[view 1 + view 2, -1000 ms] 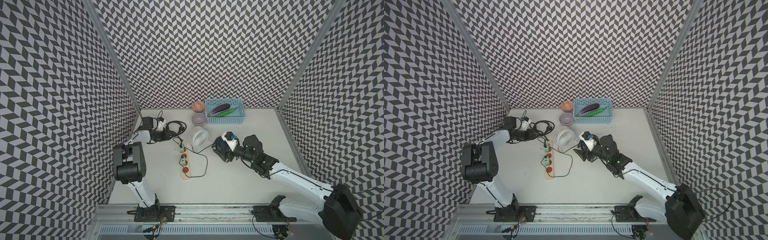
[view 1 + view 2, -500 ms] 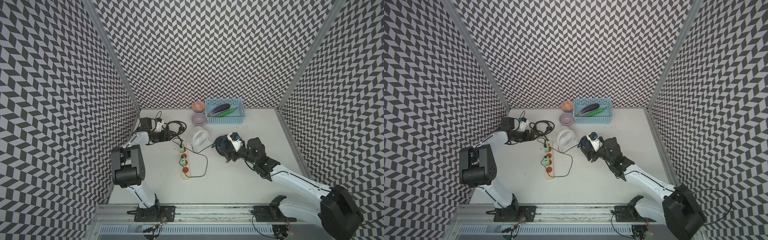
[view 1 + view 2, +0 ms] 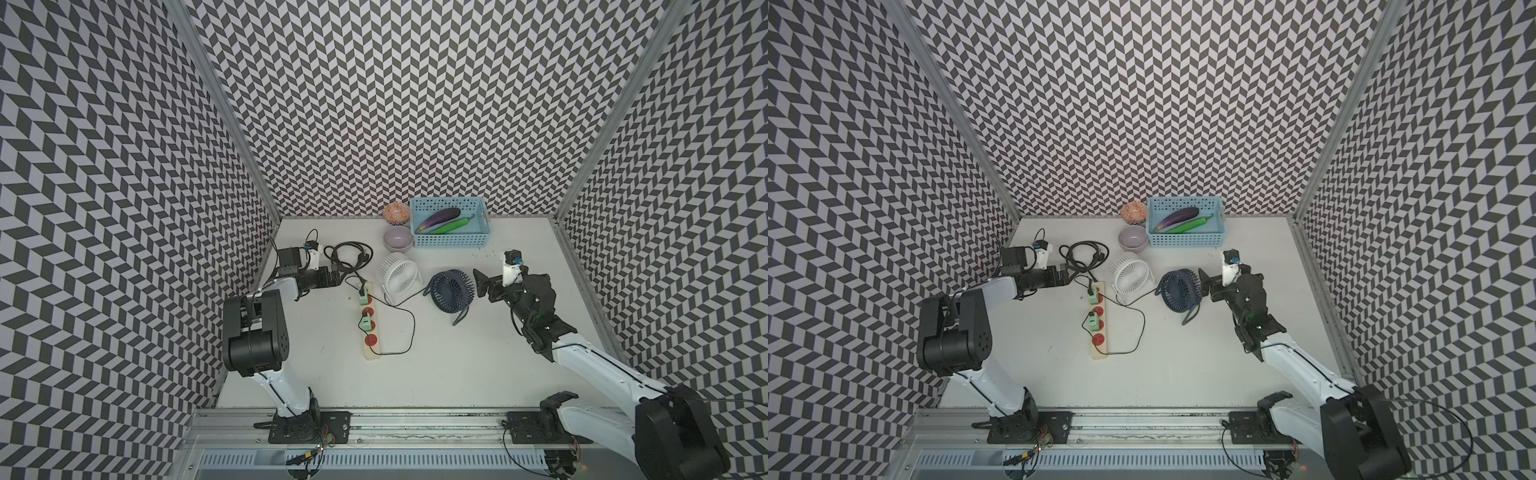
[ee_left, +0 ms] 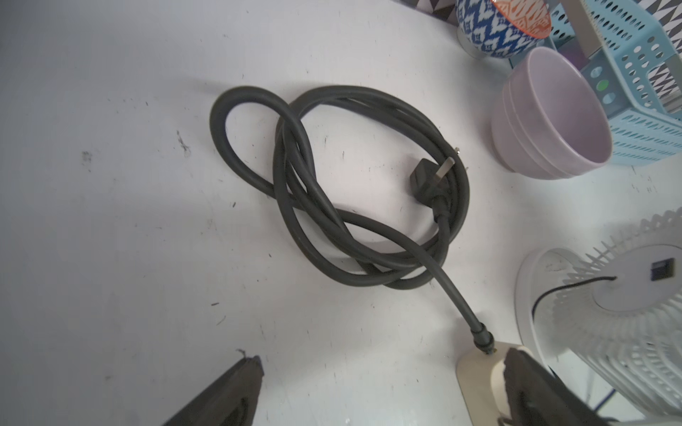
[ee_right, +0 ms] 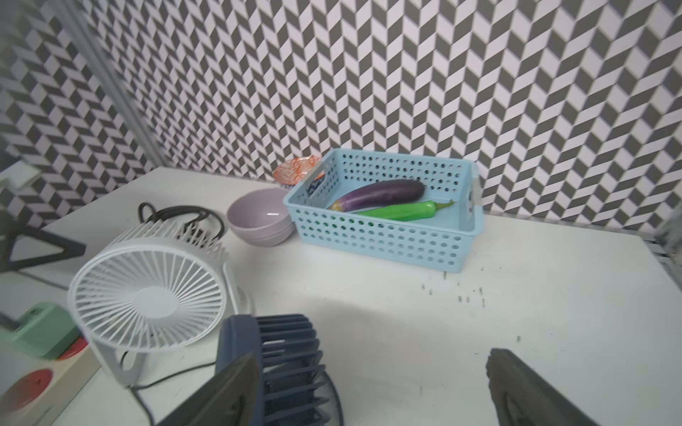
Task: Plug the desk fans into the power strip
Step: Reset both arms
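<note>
The power strip is found flat on the table, just beside the white fan, with its black cord coiled loose behind it. Two green plugs are seated in its sockets, so the plugging is judged done or nearly so.

The left gripper is set at the strip's cord end, spread wide and empty, a position judged suited to steadying the strip. The right gripper is held just beside the navy fan, likewise fully spread, with nothing gripped.

Which fan's thin cable feeds which plug cannot be traced. In the left wrist view the strip is cut off but for its end, which is partly covered by one finger. Contact between the right gripper and the navy fan is ruled out by the gap between them.
</note>
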### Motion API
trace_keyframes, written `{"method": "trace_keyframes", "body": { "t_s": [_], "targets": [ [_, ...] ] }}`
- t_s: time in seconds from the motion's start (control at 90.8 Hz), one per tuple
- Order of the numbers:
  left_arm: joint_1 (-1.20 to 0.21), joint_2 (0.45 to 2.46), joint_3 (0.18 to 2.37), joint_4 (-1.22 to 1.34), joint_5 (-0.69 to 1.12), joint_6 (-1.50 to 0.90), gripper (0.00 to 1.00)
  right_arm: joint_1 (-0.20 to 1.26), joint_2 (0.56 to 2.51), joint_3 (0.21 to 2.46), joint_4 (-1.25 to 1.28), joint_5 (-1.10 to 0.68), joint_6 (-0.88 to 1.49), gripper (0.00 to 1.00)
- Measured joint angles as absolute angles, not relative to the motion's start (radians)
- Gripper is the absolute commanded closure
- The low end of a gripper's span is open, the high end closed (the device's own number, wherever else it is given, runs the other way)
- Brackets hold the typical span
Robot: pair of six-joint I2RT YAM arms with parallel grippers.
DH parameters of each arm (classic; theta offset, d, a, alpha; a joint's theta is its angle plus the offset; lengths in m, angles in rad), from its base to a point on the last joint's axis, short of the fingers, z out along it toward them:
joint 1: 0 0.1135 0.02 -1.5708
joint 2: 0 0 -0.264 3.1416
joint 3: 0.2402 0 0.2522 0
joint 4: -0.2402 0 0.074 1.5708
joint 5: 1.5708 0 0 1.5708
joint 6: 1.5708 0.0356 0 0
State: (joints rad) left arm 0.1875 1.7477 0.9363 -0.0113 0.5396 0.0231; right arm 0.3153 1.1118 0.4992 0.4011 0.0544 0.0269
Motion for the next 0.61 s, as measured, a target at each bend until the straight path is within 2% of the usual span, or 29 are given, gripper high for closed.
{"method": "trace_keyframes", "body": {
  "t_s": [0.364, 0.606],
  "targets": [
    [0.158, 1.575, 0.583, 0.543, 0.488, 0.010, 0.00, 0.202, 1.124, 0.367, 0.587, 0.149, 0.053, 0.00],
    [0.133, 1.562, 0.452, 0.799, 0.446, 0.009, 0.00, 0.178, 1.195, 0.288, 0.757, 0.193, 0.035, 0.00]
  ]
}}
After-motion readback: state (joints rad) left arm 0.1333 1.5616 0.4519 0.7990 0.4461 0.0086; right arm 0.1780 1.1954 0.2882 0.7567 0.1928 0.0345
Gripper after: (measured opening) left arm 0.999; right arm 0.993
